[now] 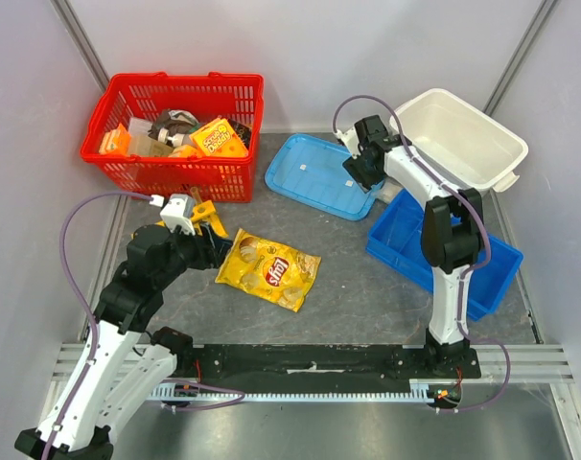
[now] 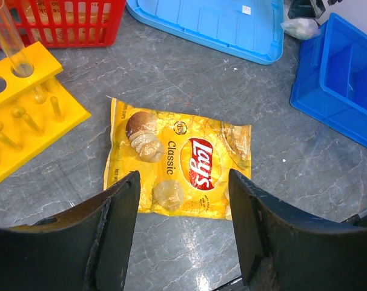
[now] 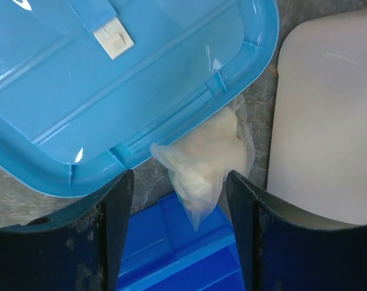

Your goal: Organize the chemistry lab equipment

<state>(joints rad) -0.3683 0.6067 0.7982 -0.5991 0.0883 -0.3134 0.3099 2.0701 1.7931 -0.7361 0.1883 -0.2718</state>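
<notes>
On the far side of your left pincer (image 2: pixel 183 176), just beside it, sits the yellow test-tube rack (image 2: pixel 26 115), near the red basket (image 1: pixel 175 177). This is the lab piece your left arm can reach; the right arm is well apart from it. The jaws are released and hold nothing. They point right at a Lay's chip bag (image 2: pixel 180 167) lying flat on the tabletop (image 2: pixel 171 79), so judge the coming move as a swing toward the far side, not a push ahead. The rack runs off the wrist picture and the arm hides most of it from above, so you cannot fix its long axis yet.

The rack is hard moulded plastic, with a plate of round holes above a plate of pegs. One clear glass test tube (image 2: pixel 5 36) stands in a hole, leaning slightly. It is smooth and breakable. The chip bag is glossy, crinkled film.

Your right pincer (image 3: pixel 178 174) is also released, its jaws apart above a clear plastic pouch (image 3: pixel 208 157) of pale, lumpy material. The pouch lies against the rim of the blue lid (image 3: pixel 111 91), between the white tub (image 3: pixel 329 121) and the blue bin (image 1: pixel 482 268). It looks soft and limp.
</notes>
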